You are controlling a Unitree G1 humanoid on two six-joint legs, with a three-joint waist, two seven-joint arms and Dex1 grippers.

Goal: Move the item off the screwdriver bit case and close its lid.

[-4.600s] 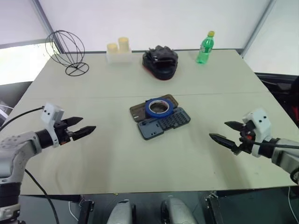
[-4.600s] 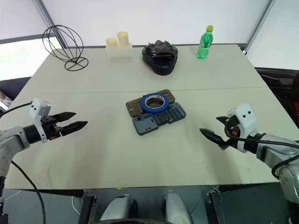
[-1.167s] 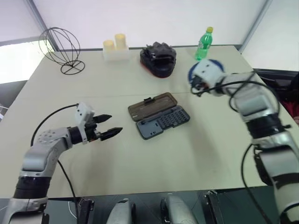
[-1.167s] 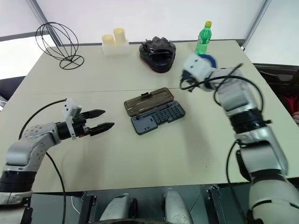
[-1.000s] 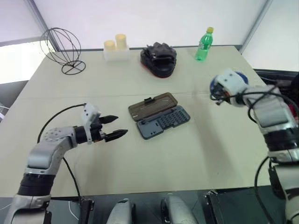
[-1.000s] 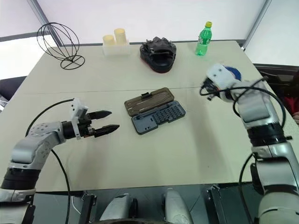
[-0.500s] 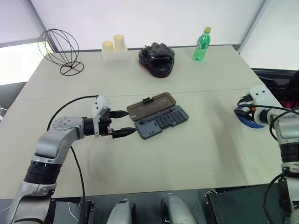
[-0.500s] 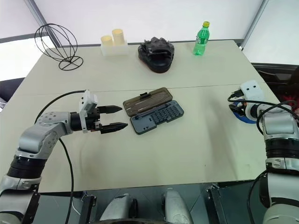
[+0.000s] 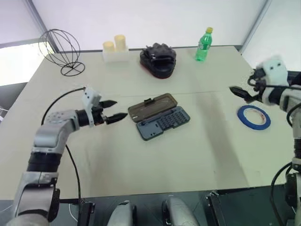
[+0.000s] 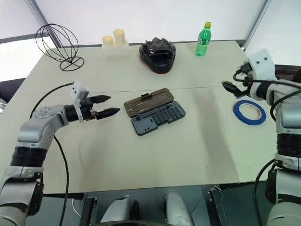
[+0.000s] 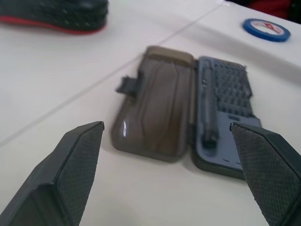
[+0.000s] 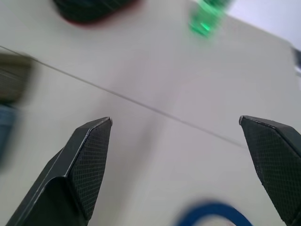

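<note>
The screwdriver bit case (image 9: 164,123) lies open at mid-table, bits showing in its grey-blue tray. Its smoky-brown lid (image 9: 153,107) lies flat behind the tray, latch tab on the far edge. The item, a blue tape roll (image 9: 254,117), lies flat on the table (image 9: 141,160) far to the right, clear of the case. My left gripper (image 9: 121,108) hovers open just left of the lid; the left wrist view frames the lid (image 11: 157,106) and tray (image 11: 225,117) between its fingers. My right gripper (image 9: 237,92) is open and empty, raised just beyond and left of the tape roll (image 12: 214,214).
Along the far edge stand a wire sphere (image 9: 63,49), two cream cylinders on a white block (image 9: 115,49), a bulky black object with a red base (image 9: 158,60) and a green bottle (image 9: 203,44). A seam crosses the table behind the case.
The right gripper set the tape roll down at the right, opened and lifted away from it. The left gripper moved forward, up beside the lid's left end.
</note>
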